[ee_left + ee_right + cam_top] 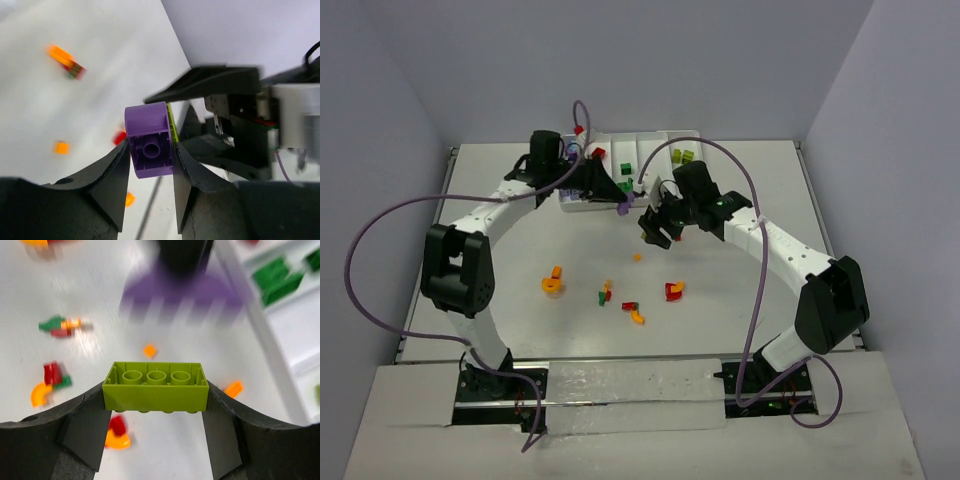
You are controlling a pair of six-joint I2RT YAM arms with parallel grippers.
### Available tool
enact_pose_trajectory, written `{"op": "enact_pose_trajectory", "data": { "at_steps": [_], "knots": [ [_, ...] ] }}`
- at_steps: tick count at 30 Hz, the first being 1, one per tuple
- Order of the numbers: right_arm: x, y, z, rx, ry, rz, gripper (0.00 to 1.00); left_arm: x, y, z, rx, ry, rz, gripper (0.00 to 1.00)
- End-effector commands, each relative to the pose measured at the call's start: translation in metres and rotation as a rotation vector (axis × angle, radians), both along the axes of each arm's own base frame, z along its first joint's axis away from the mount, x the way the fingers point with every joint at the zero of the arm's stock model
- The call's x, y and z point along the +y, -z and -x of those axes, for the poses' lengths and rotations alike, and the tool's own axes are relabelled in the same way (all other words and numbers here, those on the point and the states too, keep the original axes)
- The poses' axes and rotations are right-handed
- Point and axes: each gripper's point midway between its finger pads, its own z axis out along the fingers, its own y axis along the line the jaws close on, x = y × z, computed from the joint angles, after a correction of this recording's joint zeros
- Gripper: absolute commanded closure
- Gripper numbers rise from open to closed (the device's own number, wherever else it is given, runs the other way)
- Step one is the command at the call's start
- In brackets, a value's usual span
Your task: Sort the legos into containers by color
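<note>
In the left wrist view my left gripper (151, 150) is shut on a purple lego (149, 137), its hollow underside facing the camera. From above, this gripper (619, 203) hangs just in front of the white tray of containers (650, 135). My right gripper (156, 390) is shut on a lime green lego (156, 387), gripped by its short ends. It hovers over the table (654, 230), close to the right of the left gripper. Loose legos lie below: orange (553, 280), green and red (604, 295), red and orange (634, 312), red and yellow (673, 291).
The tray's compartments hold sorted bricks: red (598, 153), dark green (625, 168), lime (682, 156). A small orange piece (637, 257) lies under the right gripper. Purple cables loop over both arms. Grey walls close in the table on three sides.
</note>
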Motion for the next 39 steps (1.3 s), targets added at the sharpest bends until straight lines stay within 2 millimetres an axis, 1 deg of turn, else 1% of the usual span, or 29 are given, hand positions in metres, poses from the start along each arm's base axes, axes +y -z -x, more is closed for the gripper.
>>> {"op": "enact_pose_trajectory", "data": {
  "at_steps": [1, 3, 4, 5, 6, 7, 9, 11, 13, 14, 15, 16, 18, 20, 24, 25, 28, 29, 32, 35, 39],
  "knots": [
    [-0.024, 0.014, 0.013, 0.069, 0.033, 0.068, 0.65, 0.049, -0.029, -0.060, -0.184, -0.181, -0.045, 1.00],
    [-0.026, 0.015, 0.011, 0.070, 0.040, 0.071, 0.65, 0.066, -0.028, -0.078, -0.225, -0.244, -0.100, 1.00],
    [-0.027, 0.015, 0.010, 0.068, 0.044, 0.074, 0.65, 0.072, -0.023, -0.088, -0.237, -0.281, -0.140, 1.00],
    [-0.028, 0.015, 0.009, 0.068, 0.047, 0.074, 0.65, 0.080, -0.022, -0.097, -0.265, -0.326, -0.186, 1.00],
    [-0.030, 0.015, 0.007, 0.070, 0.058, 0.075, 0.65, 0.094, -0.017, -0.117, -0.304, -0.415, -0.270, 1.00],
    [-0.032, 0.016, 0.005, 0.071, 0.066, 0.075, 0.65, 0.108, -0.011, -0.130, -0.338, -0.475, -0.346, 1.00],
    [-0.033, 0.015, 0.002, 0.072, 0.078, 0.074, 0.65, 0.123, -0.002, -0.148, -0.369, -0.543, -0.437, 1.00],
    [-0.034, 0.015, -0.002, 0.074, 0.094, 0.071, 0.65, 0.142, 0.013, -0.170, -0.382, -0.621, -0.542, 1.00],
    [-0.035, 0.014, -0.006, 0.073, 0.106, 0.069, 0.65, 0.154, 0.025, -0.188, -0.381, -0.671, -0.611, 1.00],
    [-0.036, 0.013, -0.008, 0.074, 0.112, 0.067, 0.65, 0.155, 0.031, -0.198, -0.380, -0.683, -0.625, 1.00],
    [-0.036, 0.014, -0.008, 0.076, 0.115, 0.067, 0.65, 0.156, 0.032, -0.200, -0.383, -0.685, -0.630, 1.00],
    [-0.037, 0.013, -0.010, 0.077, 0.121, 0.066, 0.65, 0.158, 0.037, -0.211, -0.389, -0.697, -0.648, 1.00],
    [-0.039, 0.014, -0.011, 0.082, 0.127, 0.066, 0.65, 0.156, 0.045, -0.224, -0.410, -0.682, -0.646, 0.99],
    [-0.041, 0.014, -0.011, 0.086, 0.134, 0.066, 0.65, 0.153, 0.038, -0.237, -0.456, -0.699, -0.628, 0.98],
    [-0.043, 0.016, -0.010, 0.090, 0.137, 0.071, 0.65, 0.152, 0.045, -0.256, -0.459, -0.703, -0.634, 0.99],
    [-0.043, 0.016, -0.010, 0.091, 0.139, 0.070, 0.65, 0.152, 0.048, -0.257, -0.454, -0.700, -0.640, 0.98],
    [-0.043, 0.016, -0.011, 0.097, 0.140, 0.067, 0.65, 0.154, 0.066, -0.263, -0.436, -0.694, -0.673, 0.98],
    [-0.043, 0.016, -0.011, 0.097, 0.141, 0.069, 0.65, 0.156, 0.069, -0.265, -0.440, -0.698, -0.683, 0.97],
    [-0.044, 0.015, -0.012, 0.094, 0.145, 0.067, 0.65, 0.157, 0.082, -0.265, -0.425, -0.690, -0.700, 0.96],
    [-0.045, 0.012, -0.015, 0.089, 0.153, 0.063, 0.65, 0.159, 0.100, -0.264, -0.398, -0.679, -0.725, 0.95],
    [-0.043, 0.010, -0.018, 0.092, 0.163, 0.049, 0.65, 0.157, 0.109, -0.262, -0.387, -0.665, -0.725, 0.91]
  ]
}}
